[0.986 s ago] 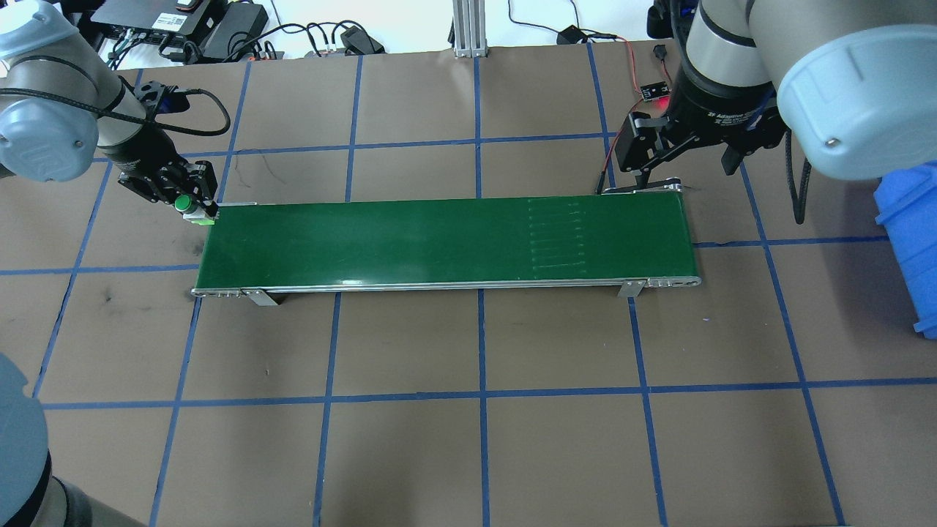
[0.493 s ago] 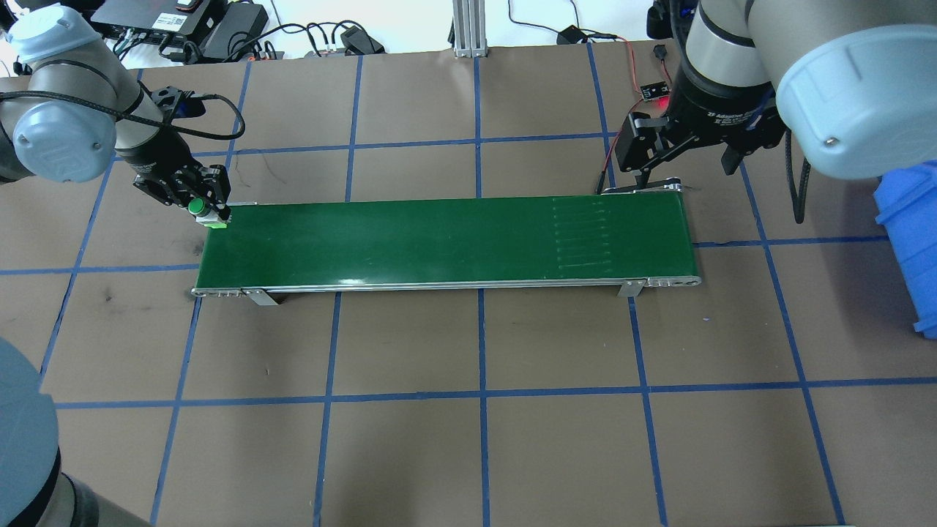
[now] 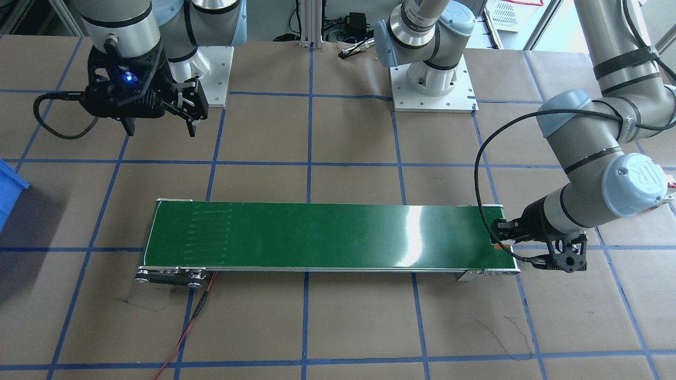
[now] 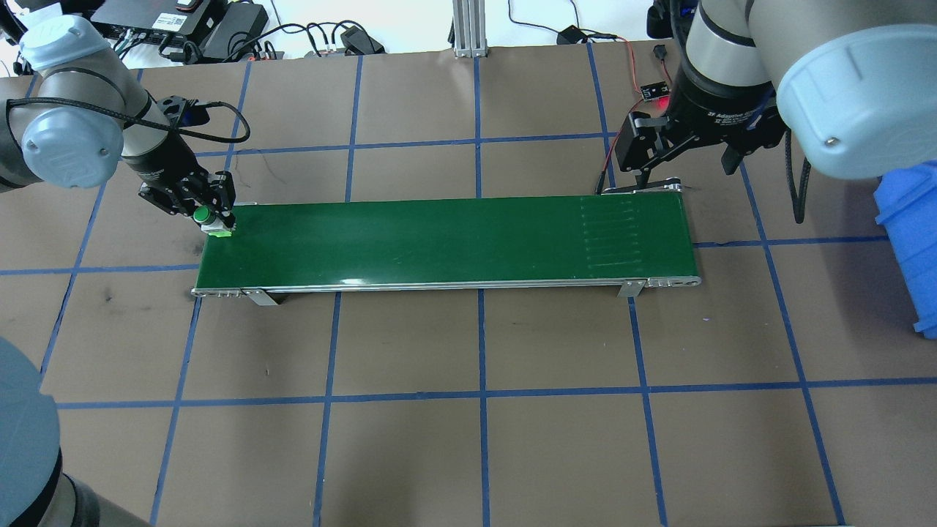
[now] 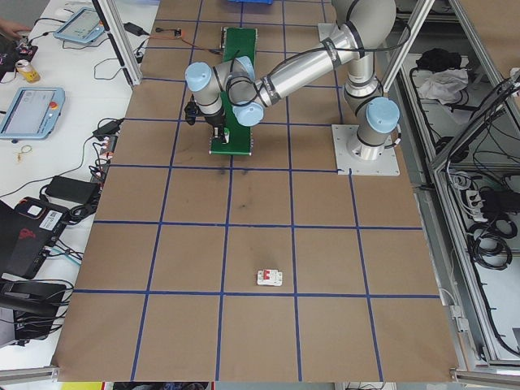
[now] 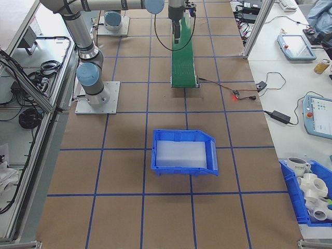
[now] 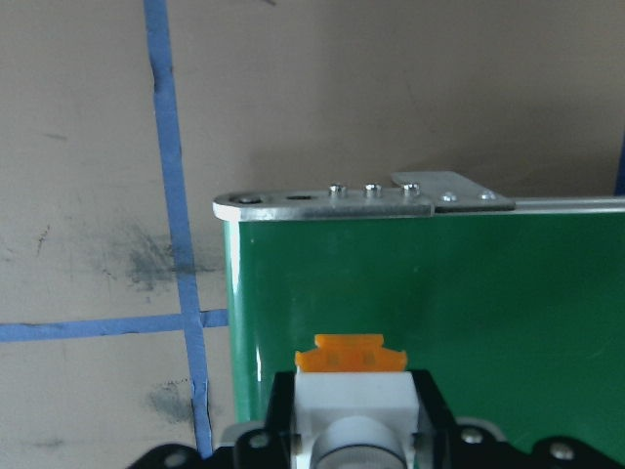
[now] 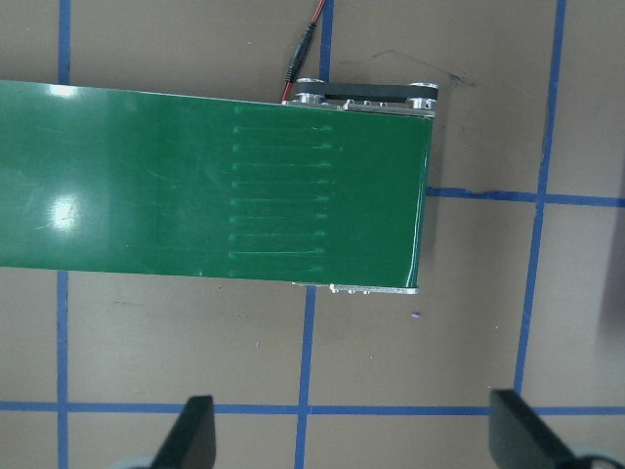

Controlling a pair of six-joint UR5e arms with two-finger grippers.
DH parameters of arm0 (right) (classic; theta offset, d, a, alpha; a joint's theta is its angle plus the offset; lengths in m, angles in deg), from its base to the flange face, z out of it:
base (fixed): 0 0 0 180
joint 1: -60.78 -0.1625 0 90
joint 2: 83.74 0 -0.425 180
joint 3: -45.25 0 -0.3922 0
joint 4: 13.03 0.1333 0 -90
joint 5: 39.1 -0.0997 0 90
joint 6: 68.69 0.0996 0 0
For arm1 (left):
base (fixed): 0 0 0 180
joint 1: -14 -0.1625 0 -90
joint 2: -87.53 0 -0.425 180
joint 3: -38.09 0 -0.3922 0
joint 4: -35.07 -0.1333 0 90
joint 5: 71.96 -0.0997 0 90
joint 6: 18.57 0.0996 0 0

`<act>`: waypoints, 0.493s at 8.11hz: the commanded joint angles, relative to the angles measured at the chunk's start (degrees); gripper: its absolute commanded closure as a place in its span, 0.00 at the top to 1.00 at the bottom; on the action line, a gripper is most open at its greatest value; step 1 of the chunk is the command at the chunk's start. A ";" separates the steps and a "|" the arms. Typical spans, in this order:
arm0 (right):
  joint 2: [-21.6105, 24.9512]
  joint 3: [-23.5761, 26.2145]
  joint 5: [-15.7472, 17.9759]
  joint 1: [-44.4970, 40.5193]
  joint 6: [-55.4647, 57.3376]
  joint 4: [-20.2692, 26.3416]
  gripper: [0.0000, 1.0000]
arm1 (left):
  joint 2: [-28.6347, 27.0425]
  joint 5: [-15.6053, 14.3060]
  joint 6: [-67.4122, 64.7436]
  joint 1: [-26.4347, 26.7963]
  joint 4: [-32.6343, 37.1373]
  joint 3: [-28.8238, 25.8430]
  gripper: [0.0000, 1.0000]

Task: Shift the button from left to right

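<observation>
Green-capped and white-bodied, with an orange-red base, the button [image 4: 205, 217] sits clamped in the left gripper [image 4: 208, 212], right over the left end of the conveyor belt [image 4: 439, 241]; in the left wrist view its orange base [image 7: 351, 356] points out across the green belt surface, just inside the metal end roller; whether it touches the belt yet I cannot tell. To set it down well, I judge the gripper should lower until the base rests flat, keep clear of the belt edge, then release without nudging it, so the belt can carry it rightward. The right gripper [image 4: 684, 157] hovers beyond the belt's far end, its jaws spread wide and empty; a blue bin [image 4: 911, 241] stands further right.
</observation>
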 commanded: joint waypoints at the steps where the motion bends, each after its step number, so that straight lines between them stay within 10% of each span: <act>1: 0.00 0.08 -0.02 0.00 0.03 0.00 1.00 | -0.28 0.02 -2.64 0.01 -0.06 0.85 0.51; 3: 0.00 0.08 -0.02 0.00 0.03 0.00 1.00 | 0.15 0.02 -2.73 0.10 0.46 0.94 1.00; 4: 0.00 0.08 -0.02 0.00 0.03 0.00 1.00 | 1.55 0.02 -3.25 0.88 2.90 0.59 1.00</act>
